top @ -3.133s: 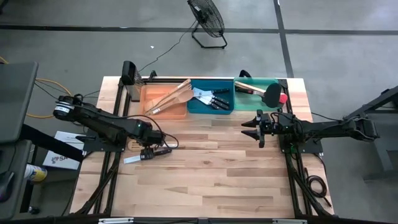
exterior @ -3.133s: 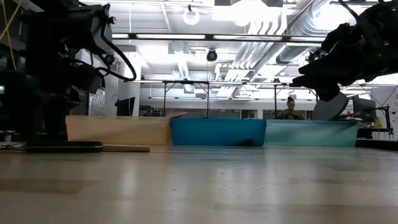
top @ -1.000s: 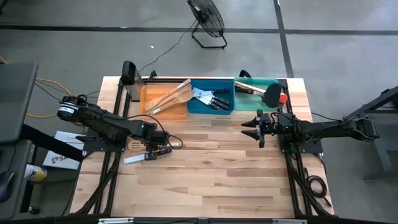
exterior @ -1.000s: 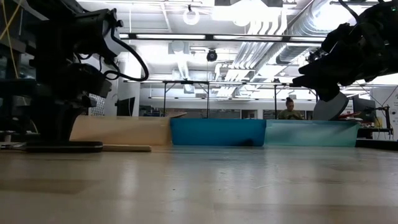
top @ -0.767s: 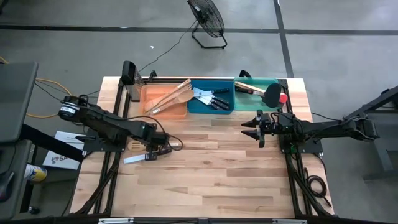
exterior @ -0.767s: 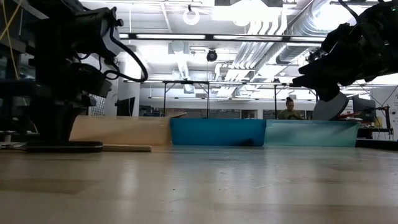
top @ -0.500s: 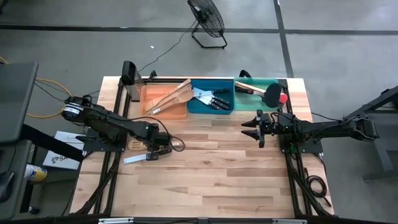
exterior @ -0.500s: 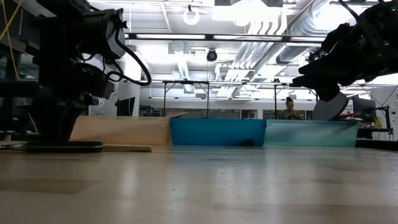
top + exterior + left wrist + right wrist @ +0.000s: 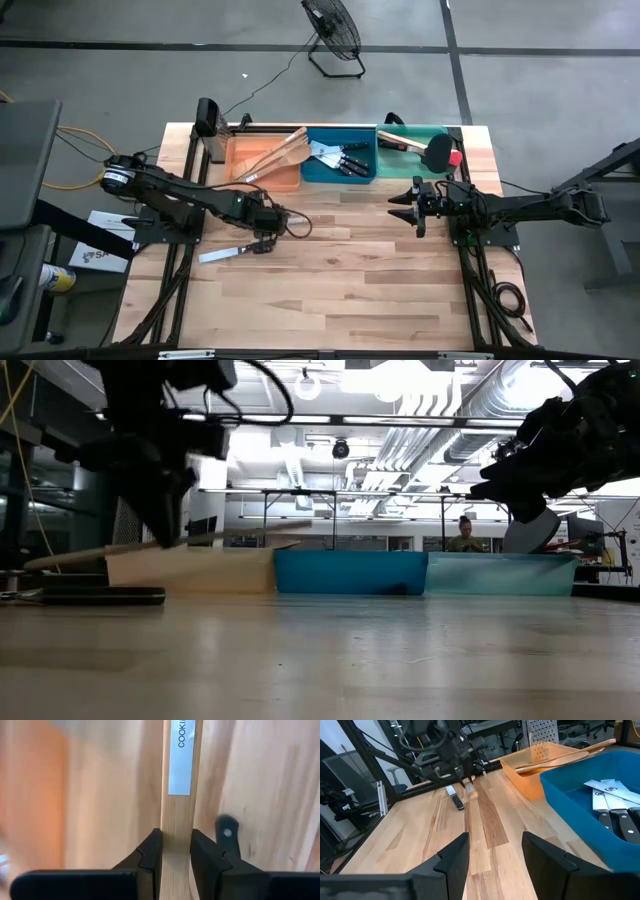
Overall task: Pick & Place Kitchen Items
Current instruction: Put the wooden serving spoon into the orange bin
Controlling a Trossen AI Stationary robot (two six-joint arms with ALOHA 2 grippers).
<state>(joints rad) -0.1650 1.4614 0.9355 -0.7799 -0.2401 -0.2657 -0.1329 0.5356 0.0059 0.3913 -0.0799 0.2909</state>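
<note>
The left tool (image 9: 175, 851) is clamped narrow on a pale, flat wooden-handled utensil (image 9: 178, 815) with a white label strip, lifted clear of the tabletop (image 9: 350, 270) toward nine o'clock in the high view, just short of the orange rectangular plastic bin (image 9: 262, 158) at eleven. In the low view the utensil hangs nearly level. It is probably light and stiff; the smooth wood could slip or pivot if gripped far from its balance point, so a hold near mid-handle seems wisest. A black-handled steel knife (image 9: 222, 253) lies on the tabletop just beside the left tool. The right tool (image 9: 492, 852) waits at three o'clock, spread and empty.
</note>
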